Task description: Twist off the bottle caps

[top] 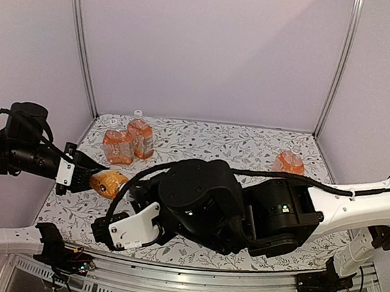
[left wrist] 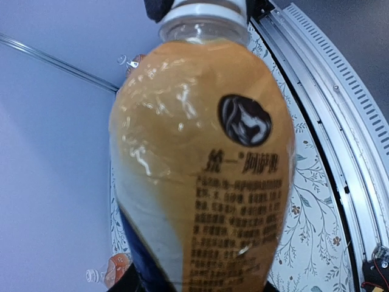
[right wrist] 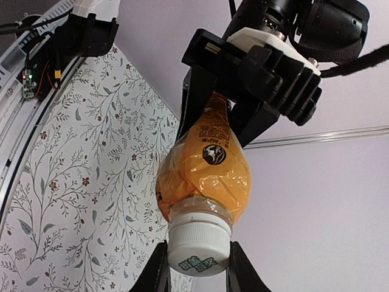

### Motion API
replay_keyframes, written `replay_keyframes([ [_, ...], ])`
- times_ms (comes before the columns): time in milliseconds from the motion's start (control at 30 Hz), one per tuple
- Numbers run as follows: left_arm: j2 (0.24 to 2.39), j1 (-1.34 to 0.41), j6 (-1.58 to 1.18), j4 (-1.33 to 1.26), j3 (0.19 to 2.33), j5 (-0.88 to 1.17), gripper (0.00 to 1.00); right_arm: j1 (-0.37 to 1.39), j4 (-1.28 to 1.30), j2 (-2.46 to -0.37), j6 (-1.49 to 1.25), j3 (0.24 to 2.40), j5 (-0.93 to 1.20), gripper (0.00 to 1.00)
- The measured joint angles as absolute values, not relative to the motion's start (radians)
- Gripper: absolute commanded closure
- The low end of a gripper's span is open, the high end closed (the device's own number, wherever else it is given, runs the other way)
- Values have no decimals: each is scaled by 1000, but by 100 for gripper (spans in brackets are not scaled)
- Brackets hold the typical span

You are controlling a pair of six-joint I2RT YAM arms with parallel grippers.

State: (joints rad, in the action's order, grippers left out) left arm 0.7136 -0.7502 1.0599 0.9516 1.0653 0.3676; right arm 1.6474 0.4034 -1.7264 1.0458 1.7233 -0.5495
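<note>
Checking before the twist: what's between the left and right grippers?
Right wrist view: the orange bottle, body clamped by the left gripper, white cap between the fingers of the right gripper.

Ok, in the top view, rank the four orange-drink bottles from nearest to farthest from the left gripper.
1. Held bottle, in the left gripper; right gripper on its cap.
2. Squat bottle, back left.
3. Taller bottle, just right of it.
4. Lone bottle, back right.
</note>
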Motion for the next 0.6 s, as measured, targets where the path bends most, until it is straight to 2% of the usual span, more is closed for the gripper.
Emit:
replay_keyframes([
  [267, 714, -750, 1074, 971, 1065, 355, 65, 1670, 342, -1740, 1229, 1689, -640, 100],
  [300, 714, -750, 1074, 973, 1065, 354, 65, 1670, 334, -1740, 1234, 1684, -643, 93],
  [333, 714, -750, 1074, 975, 1065, 352, 65, 1670, 327, -1740, 1236, 1679, -645, 72],
  [367, 714, -750, 1074, 976, 1065, 350, 65, 1670, 319, -1740, 1236, 1675, -646, 43],
  [400, 714, -750, 1073, 978, 1065, 350, 65, 1671, 308, -1740, 1235, 1671, -649, 22],
  [433, 714, -750, 1072, 978, 1065, 350, 65, 1671, 299, -1740, 1230, 1666, -654, 6],
  [467, 714, -749, 1063, 978, 1065, 339, 65, 1672, 290, -1740, 1226, 1664, -661, 2],
  [600, 714, -741, 1029, 972, 1065, 290, 65, 1693, 260, -1740, 1185, 1663, -677, 1],
])
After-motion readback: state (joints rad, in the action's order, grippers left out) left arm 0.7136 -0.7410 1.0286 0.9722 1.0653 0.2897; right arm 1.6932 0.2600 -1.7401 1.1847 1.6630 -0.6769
